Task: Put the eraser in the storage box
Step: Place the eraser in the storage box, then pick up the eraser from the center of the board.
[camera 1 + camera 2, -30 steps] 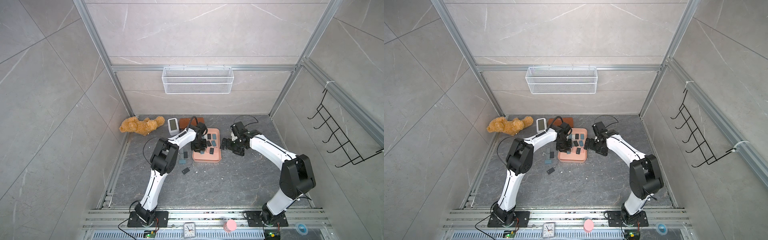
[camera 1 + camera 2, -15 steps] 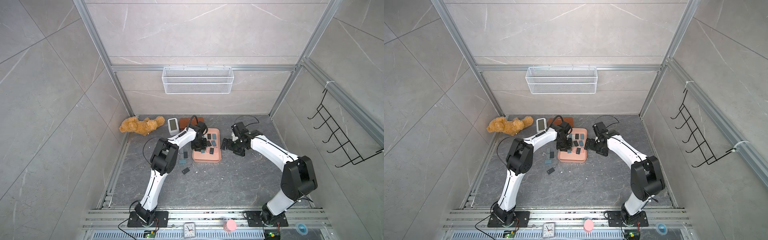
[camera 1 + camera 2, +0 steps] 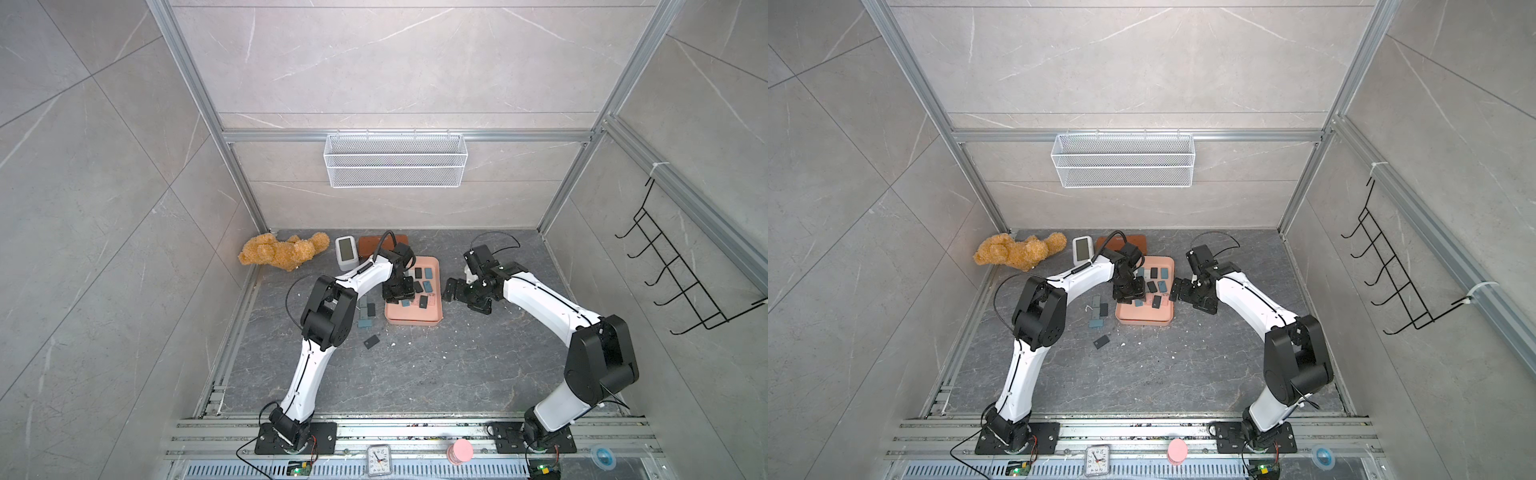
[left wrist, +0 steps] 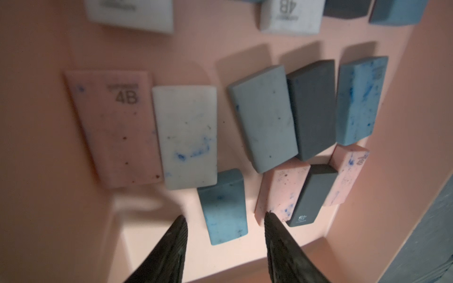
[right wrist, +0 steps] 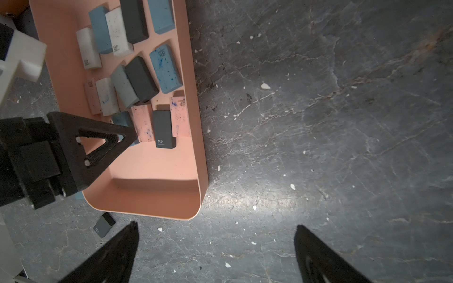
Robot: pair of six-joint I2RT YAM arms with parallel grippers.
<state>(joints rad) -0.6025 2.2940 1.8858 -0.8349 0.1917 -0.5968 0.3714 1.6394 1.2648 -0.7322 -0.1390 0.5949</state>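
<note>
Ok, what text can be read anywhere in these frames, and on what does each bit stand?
"4B": pink eraser, in the storage box.
"4B": white eraser.
"4B": speckled blue eraser.
"4B": black eraser.
Small print above each "4B": too blurred to read.
Numerals on the clock dial: too small to read.

Left arm (image 3: 365, 274) extends forward, elbow bent; left gripper (image 4: 226, 216) points downward, jaws parted and empty. Right arm (image 3: 540, 299) curves inward toward the left arm; right gripper (image 5: 217, 225) hovers above the table, jaws spread wide, empty.
</note>
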